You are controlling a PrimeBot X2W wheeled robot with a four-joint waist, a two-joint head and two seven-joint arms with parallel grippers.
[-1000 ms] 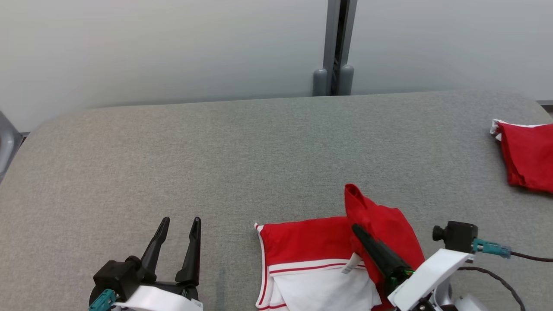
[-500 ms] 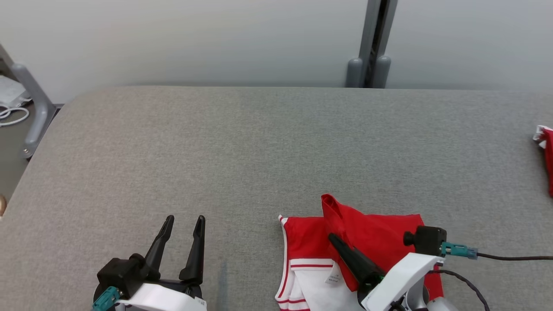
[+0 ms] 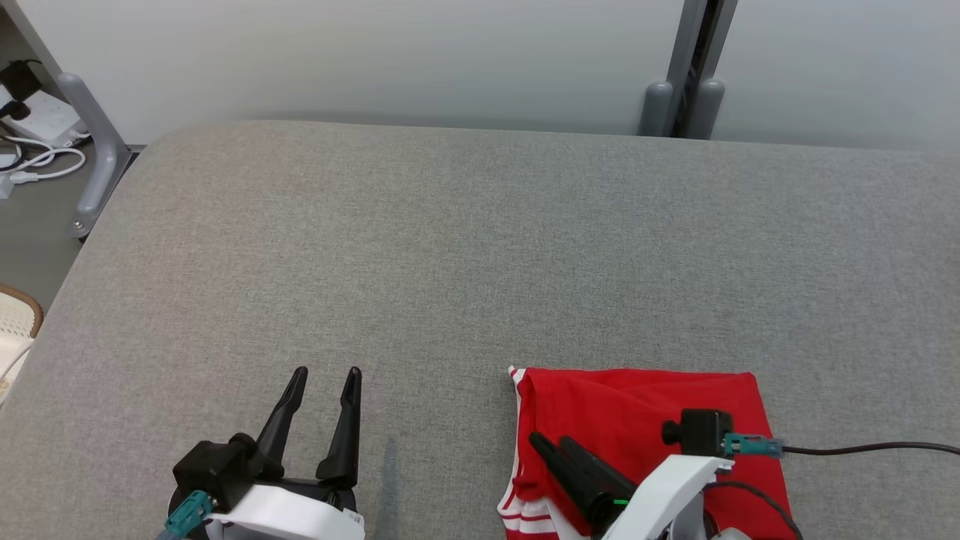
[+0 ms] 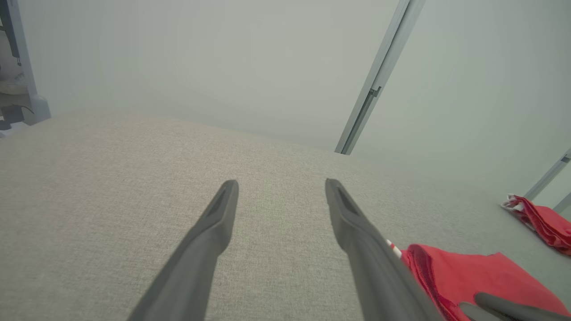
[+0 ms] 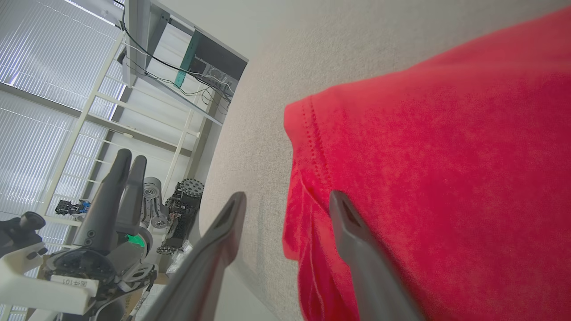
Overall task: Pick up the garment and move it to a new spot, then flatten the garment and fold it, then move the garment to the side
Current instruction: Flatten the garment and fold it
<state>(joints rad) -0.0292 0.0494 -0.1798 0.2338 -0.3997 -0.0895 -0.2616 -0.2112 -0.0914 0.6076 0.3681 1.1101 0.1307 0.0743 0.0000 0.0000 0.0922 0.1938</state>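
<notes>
From my seat the grey padded table (image 3: 450, 247) takes up most of the head view. The red garment (image 3: 637, 405) lies on the table at its near edge, right of the middle. It is folded into a roughly square shape, with red and white striped trim showing along its left side.

The right gripper (image 3: 549, 439) sits over the near left part of that fold, close to the table's near edge, with its jaws spread apart and holding nothing. In the right wrist view, one finger (image 5: 357, 240) lies over the red cloth (image 5: 446, 156), and the other lies over bare table just beside the stitched hem.

The left gripper (image 3: 327, 371) hangs over the table's near edge, left of the middle and well apart from the garment. Its jaws are wide open and empty, which is also plain in its own camera (image 4: 281, 183).

A second red cloth (image 4: 539, 218) lies toward the table's right end. White cables (image 3: 37, 157) lie on the floor off the table's far left corner.
</notes>
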